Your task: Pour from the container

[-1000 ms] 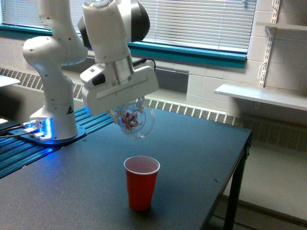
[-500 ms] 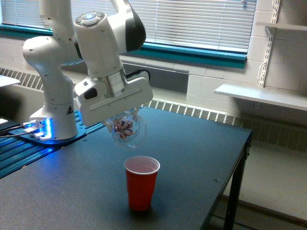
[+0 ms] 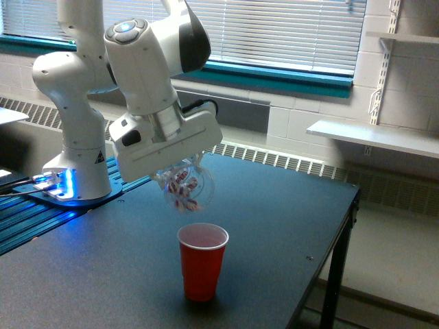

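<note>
Clear plastic fills the pincer (image 3: 180, 173): it is clenched on the container (image 3: 185, 186), a rounded see-through cup with reddish and white bits inside, tipped well over. Taking the red cup (image 3: 202, 260) as the landmark, the container hangs above it and a little toward the exterior view's left, apart from its rim. The container's long axis slants down toward that cup, mouth lowest as far as I can tell. The red cup stands upright on the dark worktop (image 3: 274, 226).
</note>
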{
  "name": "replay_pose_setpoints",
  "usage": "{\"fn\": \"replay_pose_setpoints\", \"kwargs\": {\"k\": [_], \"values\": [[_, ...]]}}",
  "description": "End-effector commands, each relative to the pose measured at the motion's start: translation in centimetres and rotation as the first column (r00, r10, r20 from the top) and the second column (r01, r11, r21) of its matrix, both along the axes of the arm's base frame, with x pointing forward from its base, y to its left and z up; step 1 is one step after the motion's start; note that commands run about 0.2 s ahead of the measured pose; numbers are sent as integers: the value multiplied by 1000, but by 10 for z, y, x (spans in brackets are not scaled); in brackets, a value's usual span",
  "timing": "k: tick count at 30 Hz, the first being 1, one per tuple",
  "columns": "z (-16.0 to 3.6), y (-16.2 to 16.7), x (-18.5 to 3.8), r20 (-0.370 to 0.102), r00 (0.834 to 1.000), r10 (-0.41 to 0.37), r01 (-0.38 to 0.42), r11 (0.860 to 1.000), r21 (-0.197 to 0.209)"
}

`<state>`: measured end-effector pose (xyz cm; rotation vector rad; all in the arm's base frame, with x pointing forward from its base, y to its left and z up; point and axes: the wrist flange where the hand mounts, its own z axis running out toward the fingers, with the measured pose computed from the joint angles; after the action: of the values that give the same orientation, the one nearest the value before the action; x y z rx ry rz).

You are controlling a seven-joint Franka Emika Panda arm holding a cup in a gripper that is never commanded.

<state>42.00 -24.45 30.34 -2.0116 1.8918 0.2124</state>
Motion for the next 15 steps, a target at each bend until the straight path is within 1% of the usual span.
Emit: {"fn": "replay_pose_setpoints", "kwargs": {"k": [1, 6, 11, 15], "values": [[-4, 3, 7, -17, 1000, 8, -8, 1000, 11], [-5, 4, 9, -19, 1000, -9, 9, 1000, 20], [-7, 10, 12, -16, 1000, 0, 0, 1000, 29], [-11, 14, 13, -12, 1000, -10, 11, 998, 54]]}}
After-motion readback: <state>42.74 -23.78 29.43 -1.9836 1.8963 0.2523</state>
